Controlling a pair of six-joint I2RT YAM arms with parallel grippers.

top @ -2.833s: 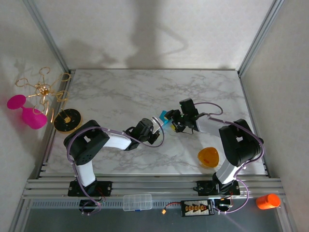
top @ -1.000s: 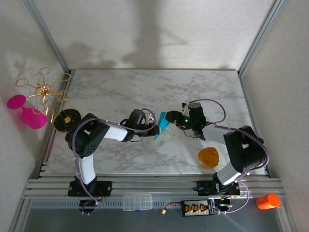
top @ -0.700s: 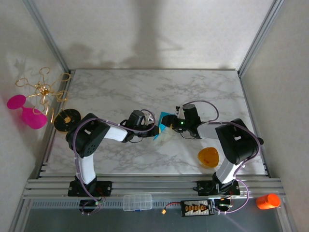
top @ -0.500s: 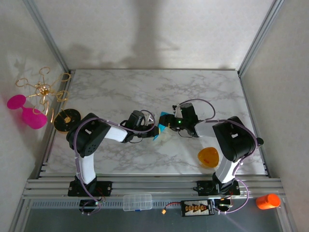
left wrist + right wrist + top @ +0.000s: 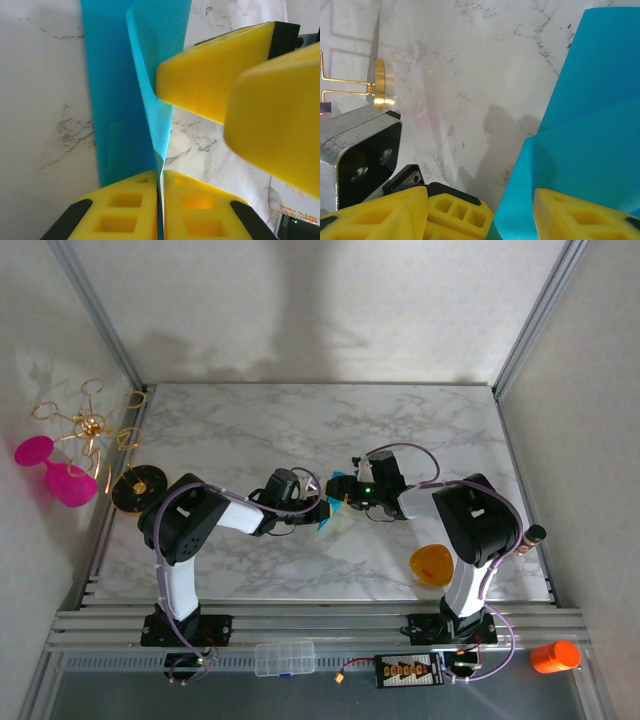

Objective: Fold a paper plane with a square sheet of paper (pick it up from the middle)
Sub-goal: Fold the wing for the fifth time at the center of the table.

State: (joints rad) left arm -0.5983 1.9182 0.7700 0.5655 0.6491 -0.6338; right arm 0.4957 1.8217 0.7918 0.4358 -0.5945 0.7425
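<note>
**Mid-fold, both arms at the sheet.** The square sheet of paper [image 5: 120, 100] is partly folded. Two teal layers meet at a crease, and that crease is its long axis. It runs straight away from the left end effector [image 5: 160, 176], whose pads are pressed together on the sheet's near edge.

In the top view the sheet sits at the middle of the tabletop [image 5: 250, 430], between the two arm tips. You cannot tell from these views whether its lower edge touches the marble.

The loose flap opens toward the right end effector [image 5: 481, 199], which faces the left one across the sheet. Its jaws stand apart and are not closed on anything. In the left wrist view one of its pads [image 5: 215, 75] is at the flap's edge, either touching it or just beside it.

The right arm is therefore the nearer one to the free layer, and the left arm appears to serve as the anchor. The coming move probably calls for you to bring the right end effector in across the crease, not along it, so that the flap closes onto the held layer.

The small orange bowl [image 5: 432, 565] lies well apart, toward the right arm's base.
</note>
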